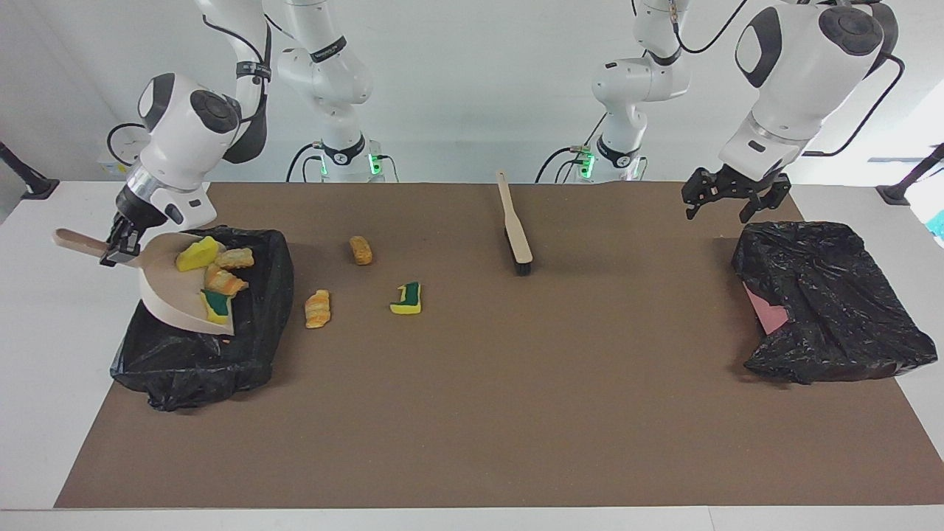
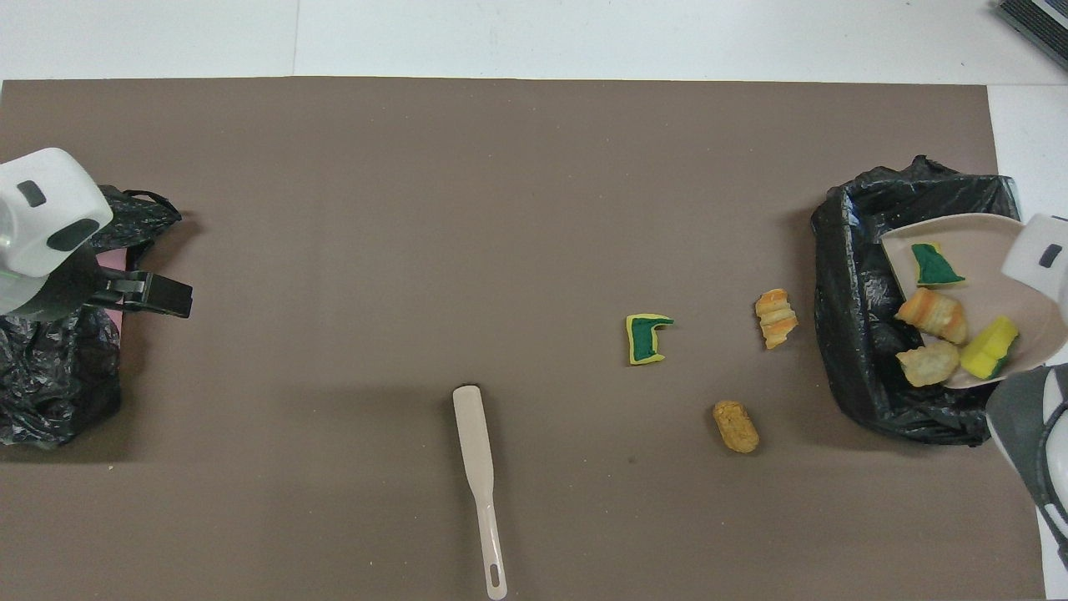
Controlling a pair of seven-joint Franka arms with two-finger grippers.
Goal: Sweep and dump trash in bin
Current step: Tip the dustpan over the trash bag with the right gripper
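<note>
My right gripper (image 1: 116, 249) is shut on the handle of the beige dustpan (image 1: 173, 299), which tilts mouth-down over the black-lined bin (image 1: 258, 332). Several pieces of trash (image 1: 214, 269) lie in the pan (image 2: 984, 250). Three more pieces lie on the brown mat beside the bin (image 2: 851, 334): a tan lump (image 1: 361, 250), a striped orange lump (image 1: 318, 308) and a green-backed sponge piece (image 1: 407, 298). My left gripper (image 1: 717, 214) hangs open and empty in the air at the left arm's end of the table.
The beige brush (image 1: 514, 228) lies on the mat near the robots, bristles pointing away from them. A crumpled black bag (image 1: 833, 310) over something pink sits at the left arm's end, under the left gripper (image 2: 167, 296).
</note>
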